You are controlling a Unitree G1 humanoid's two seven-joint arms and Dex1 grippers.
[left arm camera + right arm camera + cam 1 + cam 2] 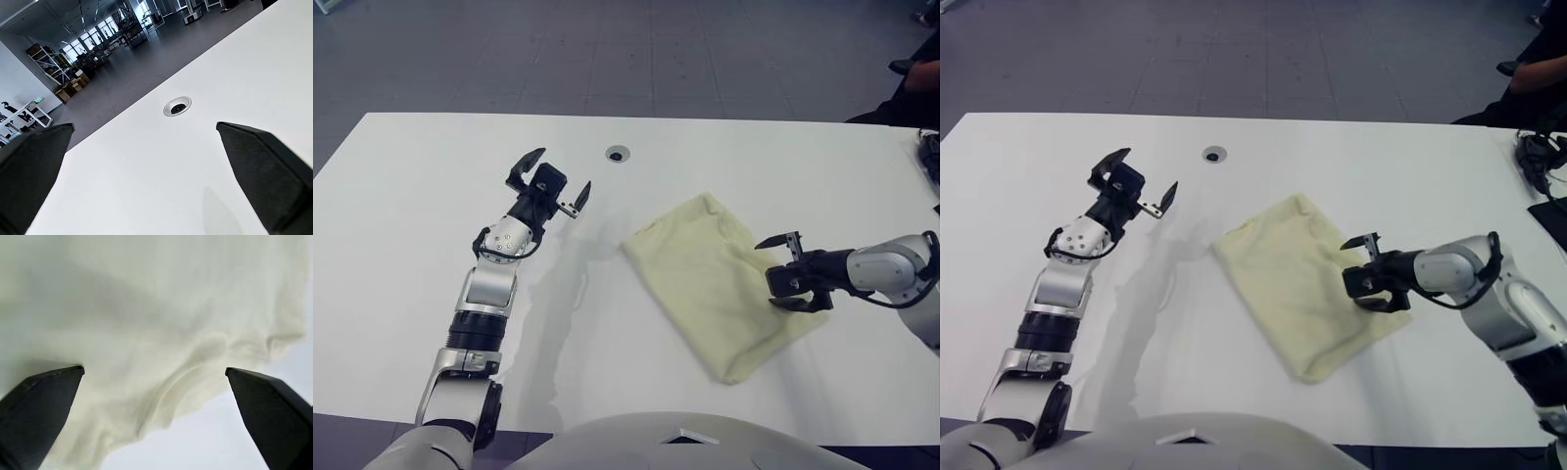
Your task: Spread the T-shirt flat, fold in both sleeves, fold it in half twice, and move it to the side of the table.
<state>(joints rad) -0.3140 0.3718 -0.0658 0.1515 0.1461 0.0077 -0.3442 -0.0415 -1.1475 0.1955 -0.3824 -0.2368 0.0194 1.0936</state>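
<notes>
Nearest the head camera, the T-shirt (720, 284) is found on the right half of the table (411, 245). It is pale yellow and is folded into a rough rectangle. It is laid askew, with one corner turned toward the near edge and the opposite corner toward the far edge of the table. The cloth is seen to lie flat, with slight rumpling along its right edge.

Right gripper (770, 274): it is positioned at the right edge of the T-shirt and is pointed in over the cloth. Its fingers are spread wide and nothing is held between them. In the right wrist view, the rumpled edge of the cloth is seen between the two fingers, with bare table beside it. Whether the lower finger is touching the cloth cannot be told.

Left gripper (563, 168): it is held above the table left of centre, well apart from the T-shirt. Its fingers are spread wide and nothing is gripped.

A round grommet (618, 154) is set into the table beyond the left gripper. Dark gear (930, 157) is noted at the far right edge of the table.
</notes>
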